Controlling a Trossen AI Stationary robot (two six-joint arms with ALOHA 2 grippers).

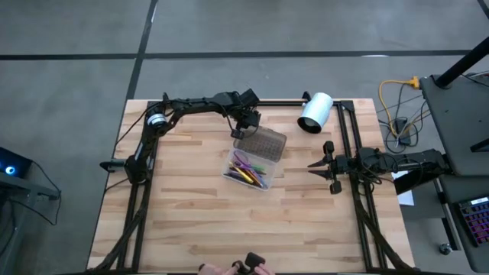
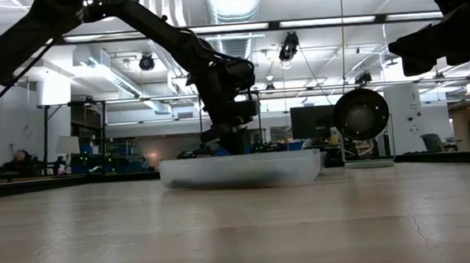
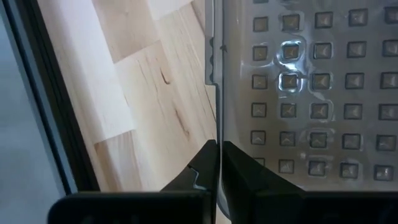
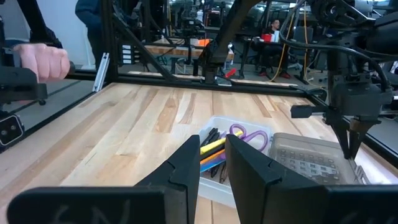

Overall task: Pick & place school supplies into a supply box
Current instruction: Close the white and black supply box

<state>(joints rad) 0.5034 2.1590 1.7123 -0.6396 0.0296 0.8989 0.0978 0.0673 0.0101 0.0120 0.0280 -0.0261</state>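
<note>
Overhead, at the desk centre:
Supply box point(image 1: 247, 169): clear rectangular plastic tray on the pale wooden desk point(image 1: 191, 221), holding the school supplies point(image 1: 249, 169); thin yellow, orange and dark sticks beside purple-handled scissors point(image 4: 248, 134).
Lid point(image 1: 261, 142): greyish translucent plastic with a grid of raised square studs; it lies at the tray's 1 o'clock end, overlapping that end.
Left claw point(image 1: 243, 130): at 11 o'clock of the lid, fingers point(image 3: 239, 180) together, pinching the lid's thin edge between them.
Right claw point(image 1: 318, 166): hangs at 3 o'clock of the box, well apart from it, nothing in its grip; fingers point(image 4: 186, 163) stand slightly apart.
White cylinder point(image 1: 315, 113): lies on its side at 1 o'clock of the lid, near the desk's far edge; smooth, with a dark open end.
Frame: dark metal rails point(image 1: 348, 137) run along the far and right sides of the desk.
Person: a hand point(image 4: 43, 62) shows at the desk's near edge, clear of both arms.
Obstructions: open wood lies between the right claw and the box.
</note>
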